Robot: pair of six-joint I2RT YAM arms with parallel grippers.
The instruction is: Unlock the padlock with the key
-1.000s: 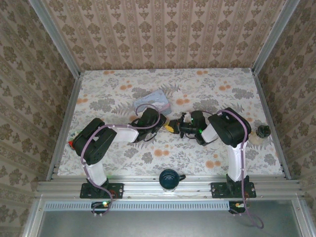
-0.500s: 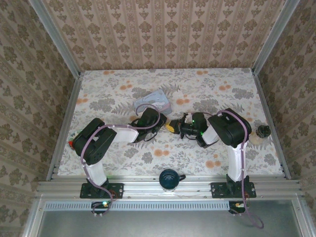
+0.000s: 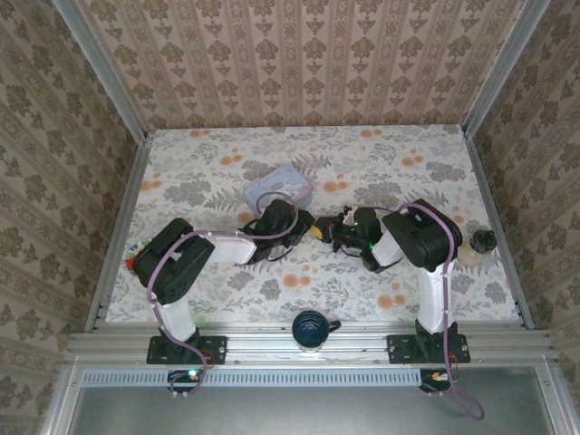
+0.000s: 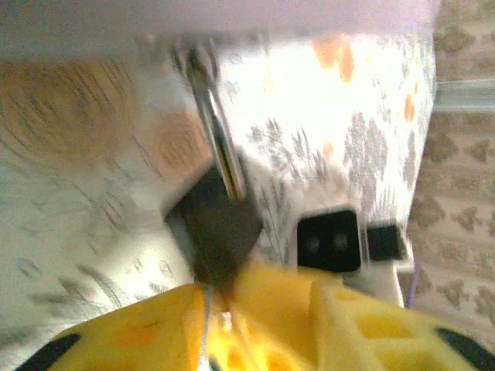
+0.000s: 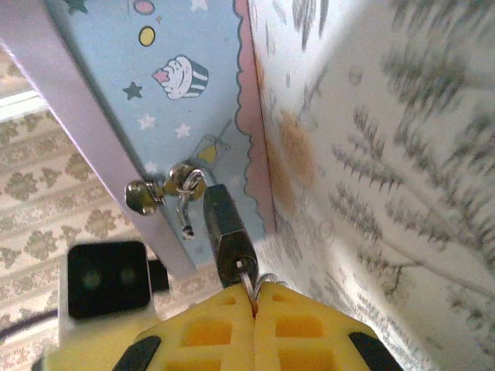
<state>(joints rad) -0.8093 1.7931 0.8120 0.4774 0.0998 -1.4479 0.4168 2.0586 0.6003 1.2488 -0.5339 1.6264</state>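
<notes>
**Right gripper** (image 5: 254, 300): yellow waffle pads pressed together with no gap. They pinch the key (image 5: 246, 277), of which a thin metal stub and wire loop show between the pads and the lock.

**Left gripper** (image 4: 213, 308): yellow pads stand open, off the lock.

**Padlock** (image 5: 224, 224): small dark body, at the near right corner of the tin, between the two grippers.
- Its long axis runs from the right gripper's pads toward the tin.
- The keyway end faces the right gripper and meets the key.
- The shackle end faces the tin.
- The thin metal shackle (image 4: 216, 147) reaches up to the metal hasp (image 5: 147, 197) on the tin's rim.

**Tin** (image 3: 279, 188): pale blue with a cupcake and star print and a lilac lid edge, mid-table, just far of the left gripper. Its inside is hidden.

**Mug** (image 3: 311, 328): dark, upright on the near rail between the arm bases. Its contents cannot be made out.

**Black round object** (image 3: 483, 241): on a pale disc at the right edge of the table (image 3: 408, 172), well apart from the lock.
</notes>
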